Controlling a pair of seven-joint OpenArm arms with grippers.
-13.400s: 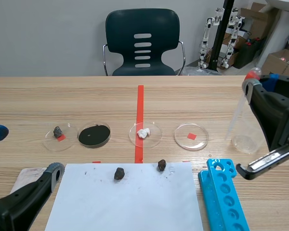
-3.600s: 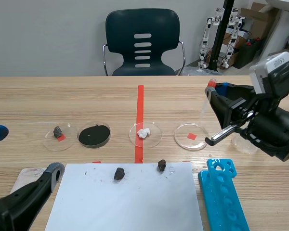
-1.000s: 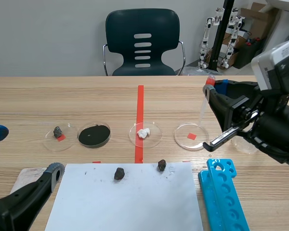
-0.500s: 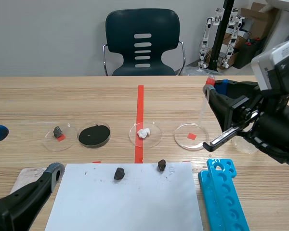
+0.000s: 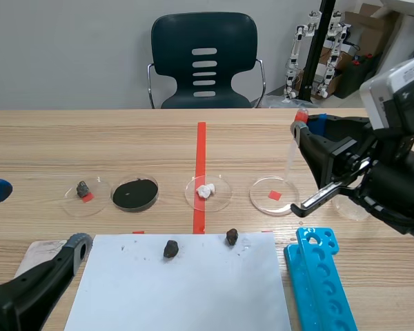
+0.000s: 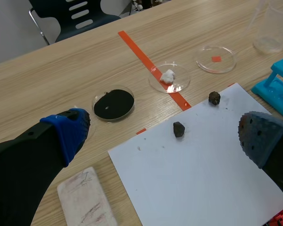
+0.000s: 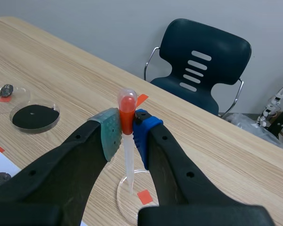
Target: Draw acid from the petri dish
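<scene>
While the right gripper (image 7: 126, 127) clamps its red bulb, the pipette (image 7: 128, 162) hangs upright.
Tip below the fingers, over the petri dish (image 7: 120, 197); left gripper (image 6: 162, 134) fingers wide apart.

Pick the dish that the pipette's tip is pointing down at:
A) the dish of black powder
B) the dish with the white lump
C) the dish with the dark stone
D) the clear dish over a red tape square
D: in the right wrist view the pipette, pinched between the right gripper pads, hangs tip-down over the clear petri dish with the red square under it.
</scene>
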